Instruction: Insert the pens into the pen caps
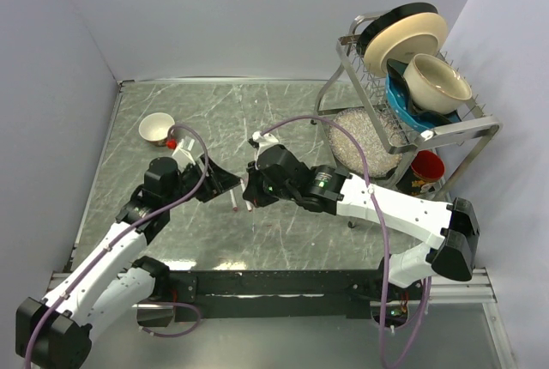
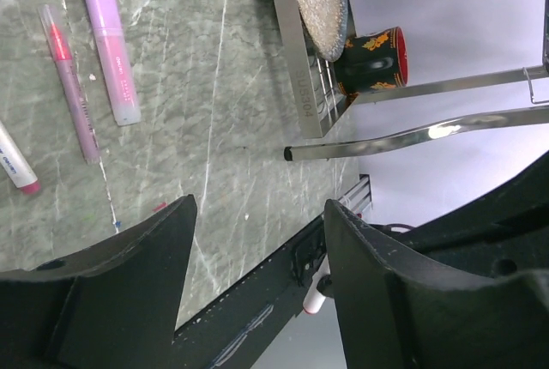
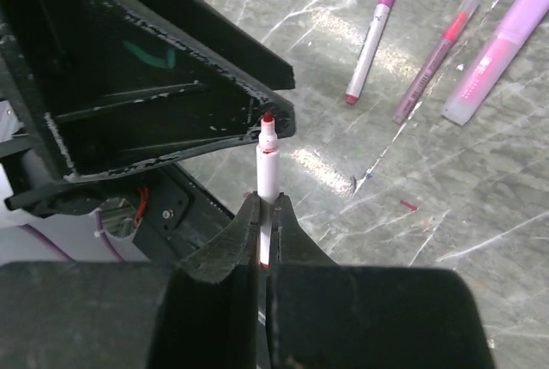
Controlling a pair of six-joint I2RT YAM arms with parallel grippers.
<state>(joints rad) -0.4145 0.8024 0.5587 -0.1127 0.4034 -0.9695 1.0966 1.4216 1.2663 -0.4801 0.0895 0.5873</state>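
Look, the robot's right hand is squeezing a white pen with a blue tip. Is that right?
No, the tip is red, not blue. The right gripper is squeezing a white pen with a red tip, as the right wrist view shows.

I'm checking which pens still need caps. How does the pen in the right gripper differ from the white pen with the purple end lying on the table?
The held pen is clamped in the shut right gripper; the purple-ended pen lies flat on the table, untouched. The held pen's red tip is bare; the purple-ended pen has a purple piece, apparently a cap, over one end. Both have white barrels.
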